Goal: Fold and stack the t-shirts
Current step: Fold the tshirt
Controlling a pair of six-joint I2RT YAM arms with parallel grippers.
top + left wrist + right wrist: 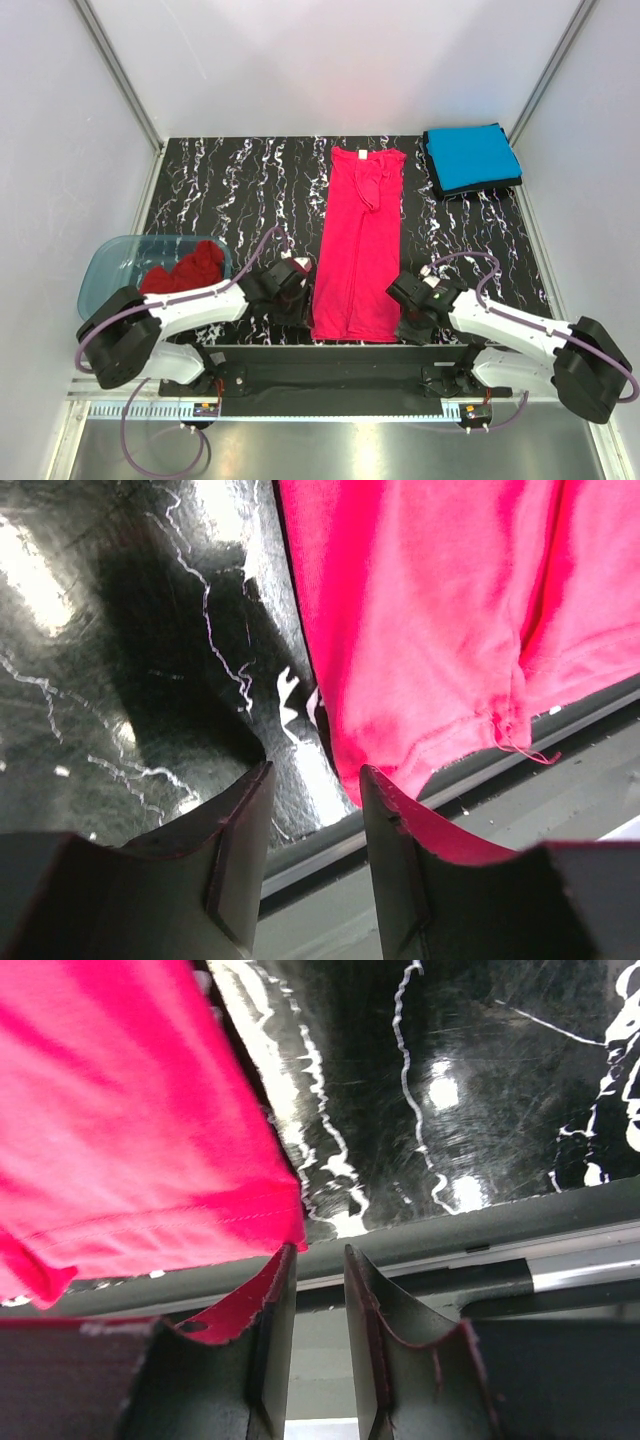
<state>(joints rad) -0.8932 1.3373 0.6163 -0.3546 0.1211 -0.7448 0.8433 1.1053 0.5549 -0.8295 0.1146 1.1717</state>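
Observation:
A bright pink-red t-shirt [359, 245] lies flat in a long narrow strip down the middle of the black marbled table [230, 190], its hem at the near edge. My left gripper [300, 305] is open and empty beside the hem's left corner, which shows in the left wrist view [420, 660]. My right gripper [408, 322] is open and empty beside the hem's right corner [130, 1140]. A darker red t-shirt [185, 268] is bunched in the plastic tub [110, 262]. A folded bright blue t-shirt [470, 155] lies on a folded dark t-shirt [480, 190] at the far right.
The translucent blue-grey tub sits at the near left, by the left arm. White walls enclose the table on three sides. A grey metal rail [330, 350] runs along the near edge below both grippers.

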